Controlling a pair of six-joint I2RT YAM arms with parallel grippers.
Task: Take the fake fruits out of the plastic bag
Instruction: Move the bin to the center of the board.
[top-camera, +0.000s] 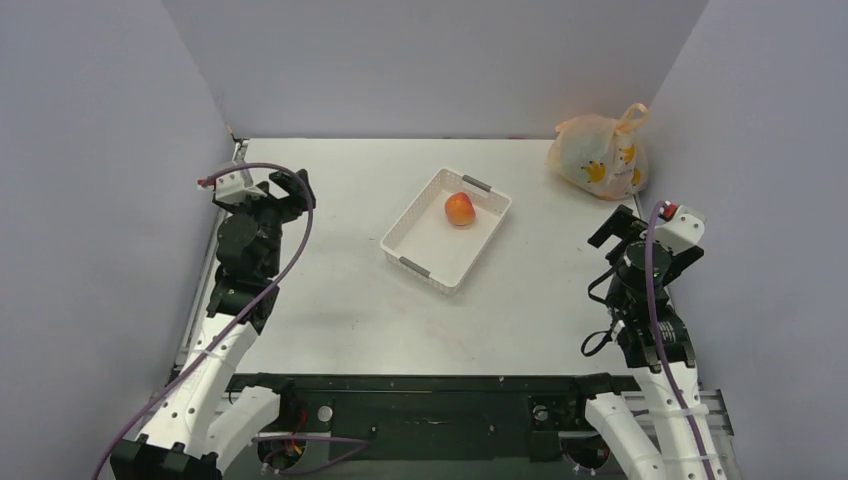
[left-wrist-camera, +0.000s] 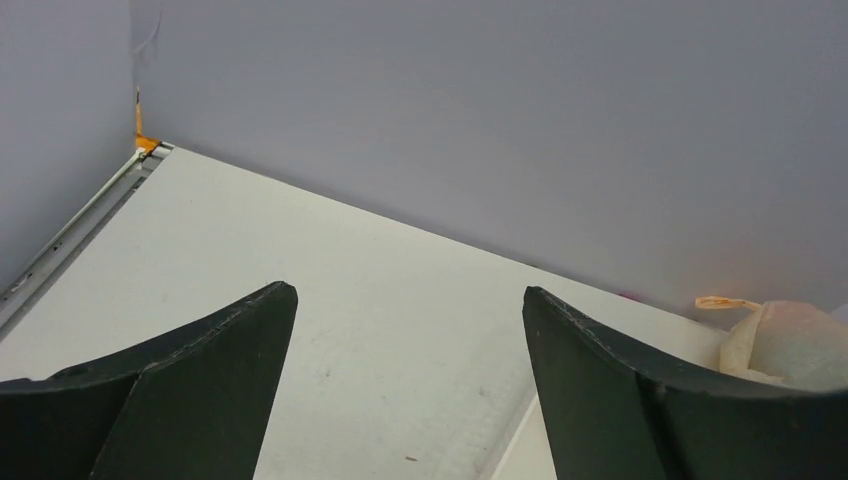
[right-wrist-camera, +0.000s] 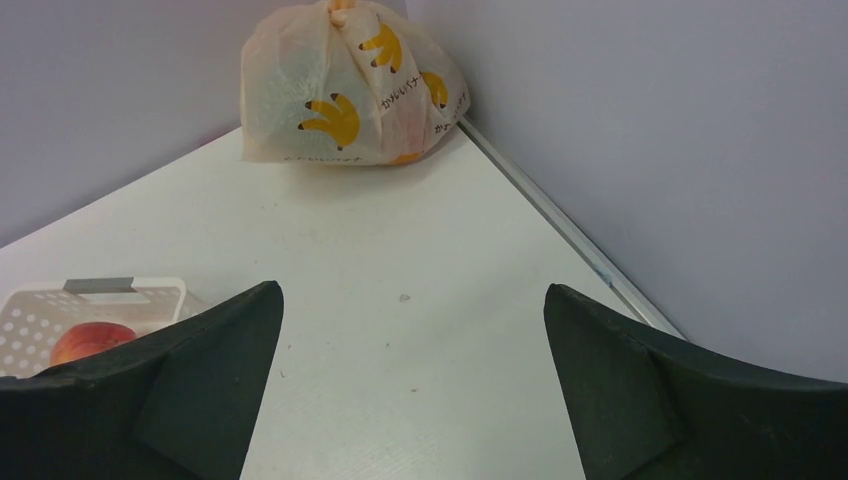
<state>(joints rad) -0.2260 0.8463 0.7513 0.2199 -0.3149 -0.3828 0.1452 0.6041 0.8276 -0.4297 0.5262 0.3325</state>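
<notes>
Left gripper (left-wrist-camera: 410, 300) and right gripper (right-wrist-camera: 415, 300) are both hanging wide open and empty while the plastic bag (right-wrist-camera: 350, 95) is sitting in the table's (top-camera: 330, 300) far right corner, looking thin, light and slippery, likely best pinched by its handles (top-camera: 634, 115).

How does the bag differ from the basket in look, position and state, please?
The bag is soft, crinkly, translucent pale orange with yellow prints; the basket is rigid, white and latticed. The bag sits in the far right corner, the basket near the middle of the table. The bag is gathered at its top, so its contents barely show; the basket is open, showing one peach. Both rest on the table.
</notes>
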